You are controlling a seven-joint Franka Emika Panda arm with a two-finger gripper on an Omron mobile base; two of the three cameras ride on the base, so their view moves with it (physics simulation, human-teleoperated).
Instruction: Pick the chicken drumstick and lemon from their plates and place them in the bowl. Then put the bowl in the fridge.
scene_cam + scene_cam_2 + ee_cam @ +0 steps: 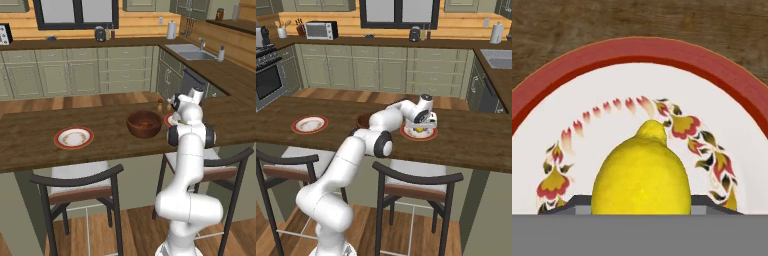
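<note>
The yellow lemon (642, 175) lies on a white red-rimmed plate (637, 55) at the right of the wooden counter. My gripper (420, 129) reaches down onto that plate (428, 136), and its two fingertips (582, 204) press against the lemon's sides, so it is shut on it. The lemon still rests on the plate. Just left of it stands the dark wooden bowl (144, 124), with a golden-brown piece inside that looks like the chicken drumstick (146, 125). The other plate (74, 137) lies bare further left. The fridge is out of view.
Two dark stools (80, 185) stand against the counter's near edge below the plates. My white arm (376, 142) stretches over the counter past the bowl (362, 120). Cabinets, a sink (192, 52) and a microwave (322, 30) line the far walls.
</note>
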